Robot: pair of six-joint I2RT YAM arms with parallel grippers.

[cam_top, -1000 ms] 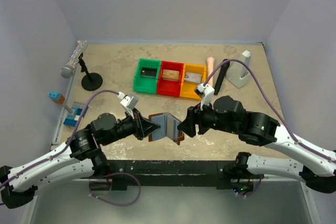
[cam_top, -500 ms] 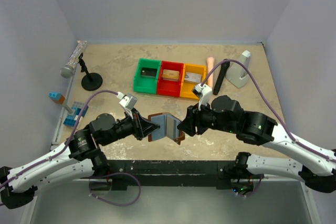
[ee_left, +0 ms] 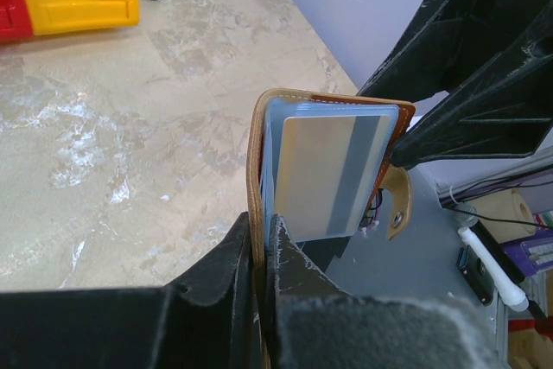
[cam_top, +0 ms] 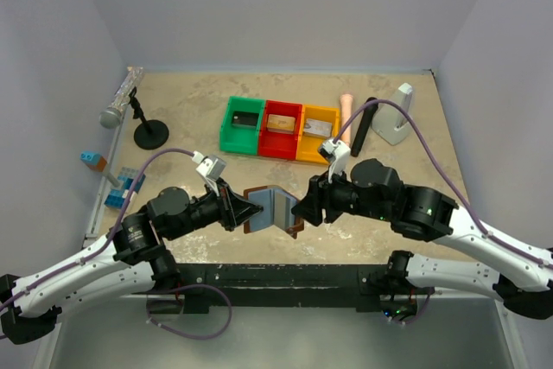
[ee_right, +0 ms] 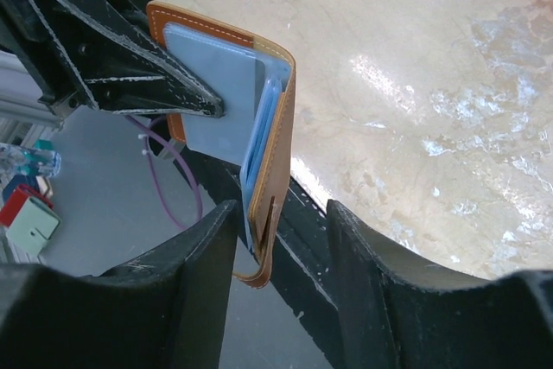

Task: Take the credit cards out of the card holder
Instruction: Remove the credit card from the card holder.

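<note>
Left pincer (ee_left: 262, 229) pinching card holder (ee_right: 216, 92); right pincer (ee_right: 281, 218) spread astride it; bins (cam_top: 278, 151) behind.

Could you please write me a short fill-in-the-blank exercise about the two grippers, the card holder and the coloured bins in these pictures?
1. The left gripper is ____ on one flap of the card holder.
2. The jaws of the right gripper stand ____, one on either side of the holder's other flap.
3. Between the green bin and the yellow bin sits a bin coloured ____.

Missing words: shut; open; red.
</note>
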